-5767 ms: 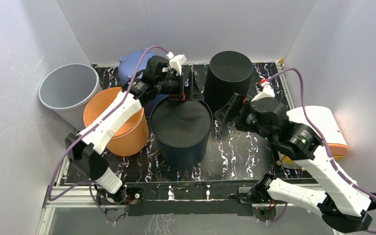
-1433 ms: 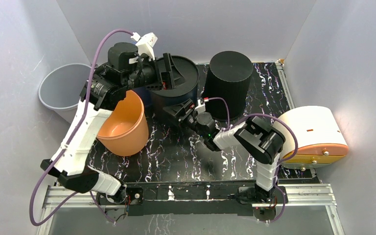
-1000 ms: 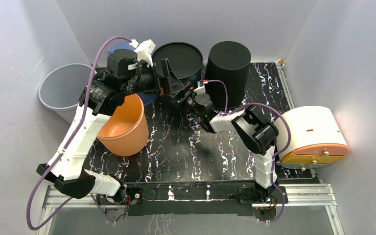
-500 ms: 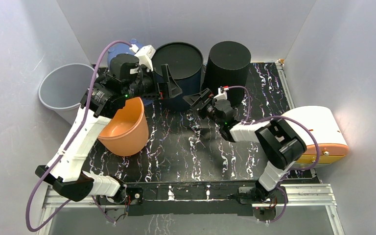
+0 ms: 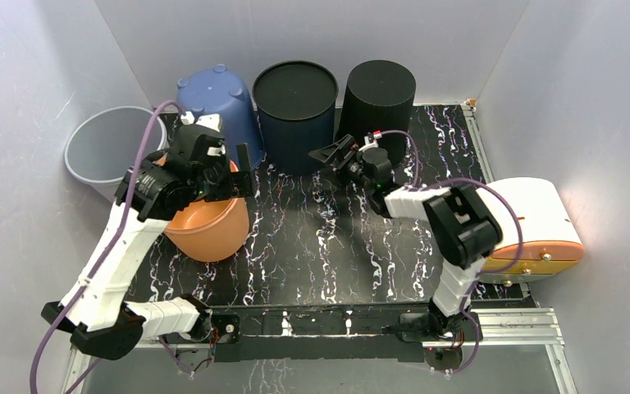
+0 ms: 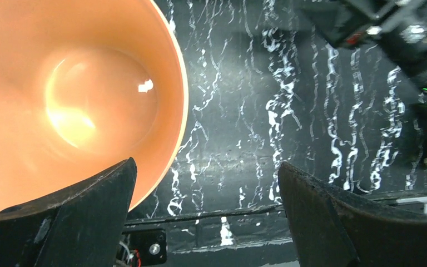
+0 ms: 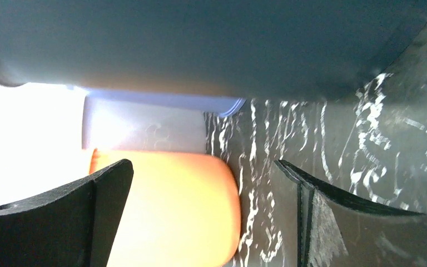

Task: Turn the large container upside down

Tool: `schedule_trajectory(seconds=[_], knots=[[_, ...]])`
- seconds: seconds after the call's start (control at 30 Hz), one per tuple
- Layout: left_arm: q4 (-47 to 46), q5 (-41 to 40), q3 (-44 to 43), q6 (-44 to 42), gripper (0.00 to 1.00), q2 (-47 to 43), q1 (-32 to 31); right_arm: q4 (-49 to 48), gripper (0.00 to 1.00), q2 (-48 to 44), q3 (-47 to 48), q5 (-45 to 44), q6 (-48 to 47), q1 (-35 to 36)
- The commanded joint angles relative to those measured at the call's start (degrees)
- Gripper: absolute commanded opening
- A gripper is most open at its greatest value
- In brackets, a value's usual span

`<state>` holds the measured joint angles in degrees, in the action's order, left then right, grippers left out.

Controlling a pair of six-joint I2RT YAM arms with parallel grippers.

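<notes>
Two grippers, both spread wide, holding nothing. We list the left gripper [image 6: 204, 167] over the orange bucket [image 5: 205, 222], the right gripper [image 7: 204, 167] beside the large container [image 5: 295, 111]. It stands base-up at the back, so we judge it set down there as finished.

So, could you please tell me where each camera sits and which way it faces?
Top external: above and behind the bases, looking down on the table; both arms show whole.
Left wrist: on the left arm, looking down into the orange bucket; the open left gripper frames it.
Right wrist: low, facing leftward past the dark container; open right gripper shows.
Shared: all see the orange bucket.
</notes>
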<state>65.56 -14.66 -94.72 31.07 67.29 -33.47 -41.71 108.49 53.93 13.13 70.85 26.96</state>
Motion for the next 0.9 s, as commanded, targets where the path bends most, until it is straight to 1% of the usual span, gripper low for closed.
schedule_trajectory(seconds=[0.0,0.03,0.1,0.17,0.23,0.4,0.47,0.5,0.57,0.6,0.67,0.77,0.8,0.87], knots=[[5.2,-4.3,1.9,-0.4,0.99,4.1,0.1,9.5,0.94,-15.0,-6.1,6.9,-5.8,0.2],[3.9,-5.2,2.4,-0.6,0.98,3.7,0.2,11.3,0.94,-18.3,-7.6,6.6,-7.0,0.3],[0.8,-6.7,4.1,-1.3,0.97,2.3,0.2,13.6,0.95,-21.8,-9.5,5.2,-7.4,0.2],[-2.9,-6.1,6.6,-3.9,0.88,1.8,0.2,14.0,0.95,-24.7,-10.9,4.1,-8.0,0.2],[-3.4,-5.7,7.4,-4.4,0.82,3.4,0.4,16.5,0.95,-27.1,-11.0,3.8,-9.7,0.2],[-3.5,-4.2,9.4,-4.9,0.72,6.8,1.4,31.3,0.96,-33.7,-8.0,3.2,-17.8,0.2],[-6.0,-2.2,10.5,-5.6,0.62,6.2,1.8,35.7,0.97,-37.5,-8.0,1.5,-21.0,0.1],[-6.8,-1.2,10.9,-6.1,0.53,5.9,2.0,38.1,0.98,-39.4,-8.1,0.3,-21.7,0.0],[-7.4,-0.6,11.0,-5.8,0.21,6.4,2.4,42.4,0.98,-44.3,-8.4,-2.2,-25.2,-0.1],[-7.2,-0.4,10.7,-5.8,0.13,6.9,2.5,44.5,0.98,-46.1,-8.4,-3.4,-26.3,-0.2],[-6.8,-0.1,10.1,-5.8,0.07,8.0,2.6,48.6,0.98,-49.8,-8.1,-6.2,-28.5,-0.3],[-7.2,1.8,9.5,-6.2,0.04,9.0,2.6,53.9,0.98,-54.1,-6.7,-9.8,-31.6,-0.4],[-7.4,3.3,8.9,-6.5,0.0,9.4,2.5,55.6,0.98,-55.3,-5.9,-11.2,-32.7,-0.4],[-7.6,6.7,6.4,-6.4,0.0,10.6,2.6,59.5,0.98,-56.9,-3.7,-14.5,-35.7,-0.5]])
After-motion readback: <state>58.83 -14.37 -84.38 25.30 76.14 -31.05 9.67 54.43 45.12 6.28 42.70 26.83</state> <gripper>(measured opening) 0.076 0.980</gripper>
